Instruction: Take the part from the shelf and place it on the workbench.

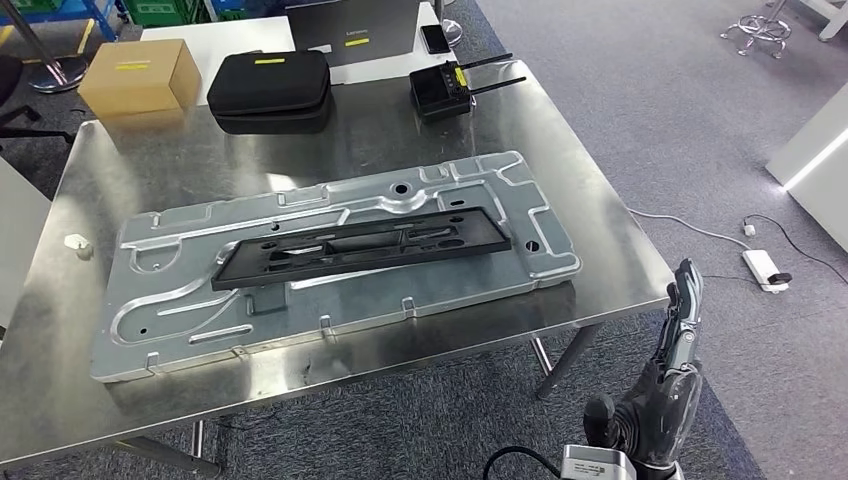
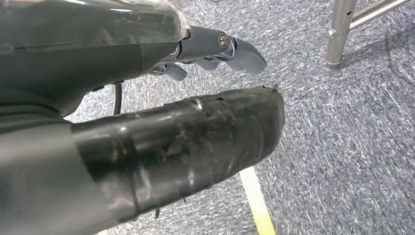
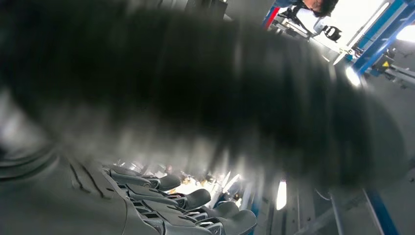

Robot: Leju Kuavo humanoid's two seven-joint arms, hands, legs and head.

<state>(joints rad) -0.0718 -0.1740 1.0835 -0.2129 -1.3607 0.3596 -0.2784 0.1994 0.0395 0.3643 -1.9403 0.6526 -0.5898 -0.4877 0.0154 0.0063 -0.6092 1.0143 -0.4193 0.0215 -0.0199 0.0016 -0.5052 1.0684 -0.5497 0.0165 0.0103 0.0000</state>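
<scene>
Looking down from the head view, the black part (image 1: 365, 247) lies flat on the large grey stamped metal panel (image 1: 180, 300), which in turn lies on the steel tabletop (image 1: 120, 400). The part sits lengthwise along the panel's middle, tilted slightly with it, well inside the panel's edges. The right hand (image 1: 672, 385) hangs off the near right corner of the tabletop, below its edge, fingers extended and close together, holding nothing. Farther back stand a black zip case (image 1: 270, 90), a cardboard box (image 1: 137, 75) and a small black radio unit with antennas (image 1: 443, 92), all well apart from the part. Judged from this, the placing looks done; what remains is to keep both arms clear of the tabletop edge so nothing nudges the panel or slides the part.

From the left wrist view, the left hand (image 2: 215, 51) points at grey carpet (image 2: 342, 147), its fingers loosely spread with nothing between them and its thick taped thumb in front. A steel table leg (image 2: 340, 29) stands near, and a yellow floor line (image 2: 254, 200) runs beneath. Any swing of this arm should stay wide of that leg.

From the right wrist view, a blurred dark mass covers most of the picture; the right hand's darker fingers (image 3: 195, 198) lie side by side, somewhat extended, empty. The blur comes from the mass being close to the lens, not from motion; a slow, low path away from the tabletop would be the safer choice.
</scene>
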